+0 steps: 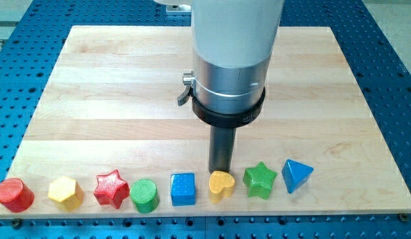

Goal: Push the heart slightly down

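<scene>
Along the bench's (92, 99) bottom edge we see a row: red cylinder (14, 194), yellow hexagon (65, 192), red star (111, 188), green cylinder (145, 195), blue cube (182, 188), yellow heart (222, 185), green star (259, 179), blue triangle (297, 175). Just above the heart, touching it, stands my tip (220, 170); we carry no gripper.

No readable txt, labels, nos. or signs anywhere; only a faint raised marking on the black collar ring (228, 114) round the arm, too small & blurred to make out.
</scene>
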Available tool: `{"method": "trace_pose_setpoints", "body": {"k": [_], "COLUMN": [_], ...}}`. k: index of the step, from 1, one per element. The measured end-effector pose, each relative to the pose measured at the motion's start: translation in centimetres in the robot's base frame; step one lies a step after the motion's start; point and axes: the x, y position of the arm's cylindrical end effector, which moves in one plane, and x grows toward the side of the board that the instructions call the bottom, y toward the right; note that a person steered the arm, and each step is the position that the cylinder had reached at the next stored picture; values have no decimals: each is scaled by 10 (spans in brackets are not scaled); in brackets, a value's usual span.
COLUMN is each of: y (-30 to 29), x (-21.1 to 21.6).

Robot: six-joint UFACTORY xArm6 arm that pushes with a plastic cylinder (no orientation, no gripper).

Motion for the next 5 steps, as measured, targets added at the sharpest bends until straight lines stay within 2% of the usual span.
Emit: {"method": "trace_pose_setpoints", "body": {"k": [5], "y": [3], "x": [11]}}
